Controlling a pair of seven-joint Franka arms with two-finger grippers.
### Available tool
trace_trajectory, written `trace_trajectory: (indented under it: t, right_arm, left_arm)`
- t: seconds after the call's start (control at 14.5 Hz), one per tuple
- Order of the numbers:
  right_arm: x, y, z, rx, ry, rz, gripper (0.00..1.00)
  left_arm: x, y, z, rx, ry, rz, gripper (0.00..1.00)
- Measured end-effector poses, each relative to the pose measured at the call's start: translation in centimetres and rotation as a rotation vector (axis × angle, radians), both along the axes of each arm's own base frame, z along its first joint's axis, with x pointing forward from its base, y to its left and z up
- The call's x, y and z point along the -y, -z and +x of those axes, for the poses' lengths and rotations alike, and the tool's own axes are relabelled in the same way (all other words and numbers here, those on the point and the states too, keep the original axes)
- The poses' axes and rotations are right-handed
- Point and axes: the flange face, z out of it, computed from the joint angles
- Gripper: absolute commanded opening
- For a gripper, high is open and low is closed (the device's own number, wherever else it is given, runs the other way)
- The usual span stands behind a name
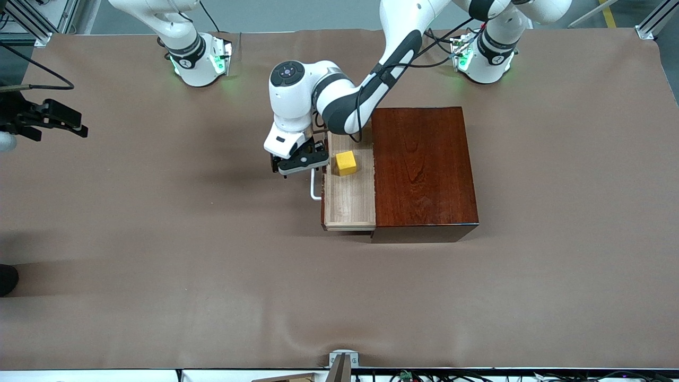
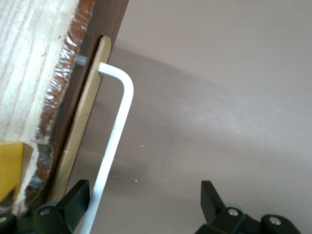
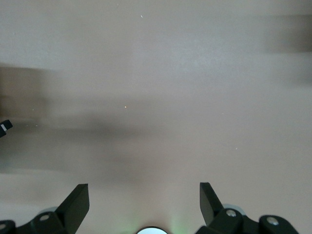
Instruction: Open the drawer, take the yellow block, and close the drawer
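Drawer (image 1: 350, 204) pulled out of the dark reddish-brown box (image 1: 421, 167) toward the right arm's end of the table (image 1: 159, 239); pale wood interior exposed; yellow block (image 1: 346, 163) sitting inside on the drawer floor, in the part farther from the front camera, untouched by either gripper; white U-shaped handle (image 1: 315, 187) on the drawer front. Left arm reaching from its base across the top of the box, elbow bent over the box edge, wrist turned down; left gripper (image 1: 301, 164) low at the drawer front, over the end of the handle farther from the front camera; in the left wrist view fingers (image 2: 75, 197) spread wide apart, handle bar (image 2: 114, 141) running down between them close to one finger, not clamped; gripper released, holding nothing; corner of the block visible at the edge of that view (image 2: 9, 170). Right arm waiting, parked at its own end of the table; right gripper (image 1: 50, 121) up over the table edge, clear of box and drawer; right wrist view showing only bare tabletop with fingers (image 3: 78, 202) spread wide; released, nothing held.
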Motion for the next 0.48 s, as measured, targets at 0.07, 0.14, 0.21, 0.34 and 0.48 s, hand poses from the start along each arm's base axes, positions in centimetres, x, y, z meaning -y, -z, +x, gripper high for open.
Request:
trace_trajectory:
  t: [0.07, 0.14, 0.21, 0.34, 0.48]
  right_arm:
    - [0.0, 0.0, 0.1, 0.0, 0.0, -0.001, 1.0]
    - [0.1, 0.1, 0.1, -0.001, 0.001, -0.001, 1.0]
    - [0.1, 0.2, 0.2, -0.002, 0.002, -0.001, 1.0]
    - [0.2, 0.4, 0.3, -0.006, 0.003, -0.002, 1.0]
    - [0.2, 0.8, 0.6, -0.013, 0.015, -0.003, 1.0]
  left_arm:
    - [-0.1, -0.2, 0.1, -0.002, -0.003, 0.004, 1.0]
    - [-0.3, -0.4, 0.3, -0.006, -0.008, 0.011, 1.0]
    - [-0.5, -0.8, 0.4, -0.008, -0.012, 0.016, 1.0]
    - [-0.9, -2.2, 0.6, -0.012, -0.021, 0.026, 1.0]
    - [-1.1, -4.9, 0.6, -0.007, -0.022, 0.024, 1.0]
